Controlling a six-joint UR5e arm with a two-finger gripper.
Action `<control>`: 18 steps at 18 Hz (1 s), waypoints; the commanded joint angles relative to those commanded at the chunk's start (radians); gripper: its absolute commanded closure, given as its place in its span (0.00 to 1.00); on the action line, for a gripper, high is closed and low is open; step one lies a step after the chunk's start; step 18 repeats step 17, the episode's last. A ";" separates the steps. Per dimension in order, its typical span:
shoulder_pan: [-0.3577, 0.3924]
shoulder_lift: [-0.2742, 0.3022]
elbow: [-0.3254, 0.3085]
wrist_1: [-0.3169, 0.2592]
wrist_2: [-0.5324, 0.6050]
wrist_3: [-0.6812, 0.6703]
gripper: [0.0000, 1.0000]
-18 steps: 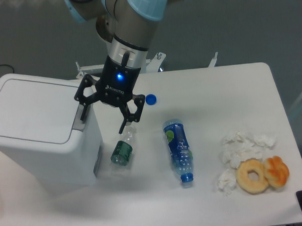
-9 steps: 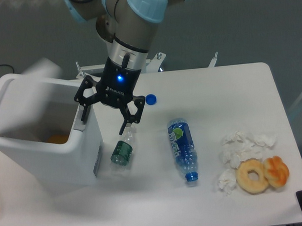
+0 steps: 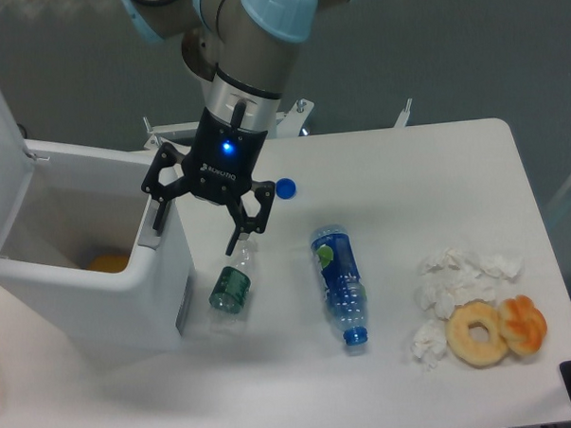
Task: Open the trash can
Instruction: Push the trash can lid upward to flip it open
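the large white boxy plastic trash can (image 3: 89, 279) sat at the table's left edge, lid upright and open. it looked light, rigid and smooth, best worked at the grey push tab (image 3: 158, 212). the gripper (image 3: 199, 227) hung beside it, fingers spread, holding nothing.

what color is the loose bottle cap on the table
Blue. The bottle cap shows clearly in the fixed camera view, beside the gripper.
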 joint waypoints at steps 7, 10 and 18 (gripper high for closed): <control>0.009 -0.024 0.092 0.008 0.024 0.037 0.00; 0.009 -0.031 0.112 0.006 0.113 0.158 0.00; 0.008 -0.034 0.111 0.006 0.255 0.388 0.00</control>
